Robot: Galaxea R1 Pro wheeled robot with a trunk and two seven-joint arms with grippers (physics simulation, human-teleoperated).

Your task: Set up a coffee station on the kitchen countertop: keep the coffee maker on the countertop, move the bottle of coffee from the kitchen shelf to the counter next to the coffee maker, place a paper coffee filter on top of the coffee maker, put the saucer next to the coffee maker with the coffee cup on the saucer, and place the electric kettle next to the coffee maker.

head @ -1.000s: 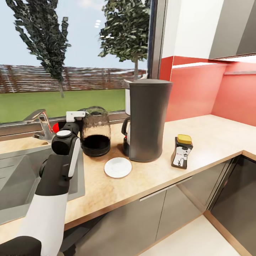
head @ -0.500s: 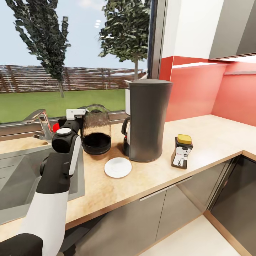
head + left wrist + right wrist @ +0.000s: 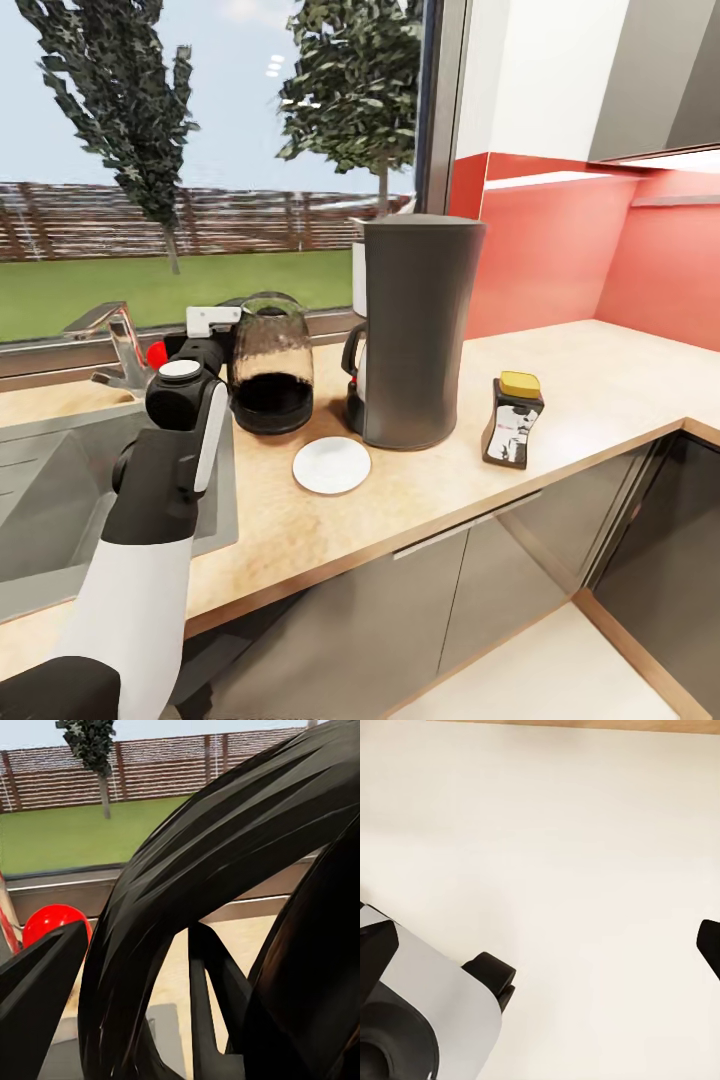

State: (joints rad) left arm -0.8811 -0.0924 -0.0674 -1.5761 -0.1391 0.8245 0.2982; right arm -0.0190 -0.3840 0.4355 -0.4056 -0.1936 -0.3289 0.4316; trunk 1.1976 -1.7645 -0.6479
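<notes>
The kettle (image 3: 270, 375) is beside the coffee maker (image 3: 415, 335); left end effector (image 3: 205, 350) looks clamped on its handle.

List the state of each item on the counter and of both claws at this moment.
electric kettle: upright on the countertop, left claw at its black handle
coffee maker: upright, nothing visible on top
saucer: flat, bare, in front of the coffee maker
bottle of coffee: upright, lid on
right claw: open, over pale floor
</notes>
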